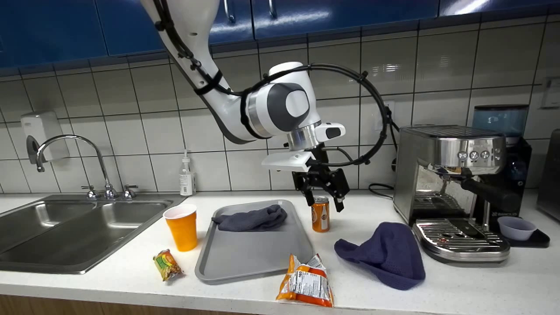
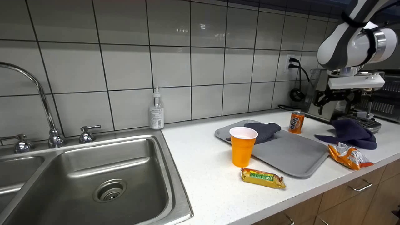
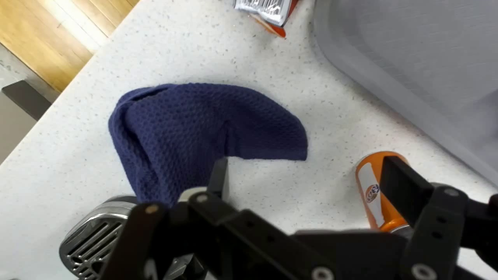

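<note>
My gripper (image 1: 324,204) hangs above the counter with its jaws spread wide and nothing between them. In the wrist view, one finger overlaps the orange can (image 3: 367,182) and the other sits over the edge of the navy cloth (image 3: 183,128); no contact is evident. The can (image 2: 296,122) stands upright beside a grey tray (image 1: 253,258). On that tray lies a crumpled dark cloth (image 1: 253,218). The navy cloth (image 1: 385,256) is bunched on the counter in front of the coffee machine. A chip bag (image 1: 306,284) rests by the tray's front corner.
An orange cup (image 1: 183,229) and a yellow snack packet (image 2: 262,178) are between the tray and the steel sink (image 2: 178,187). The coffee machine (image 1: 450,148) flanks the gripper's workspace. A soap bottle (image 1: 186,177) stands against the tiled wall, with blue cabinets (image 1: 341,17) overhead.
</note>
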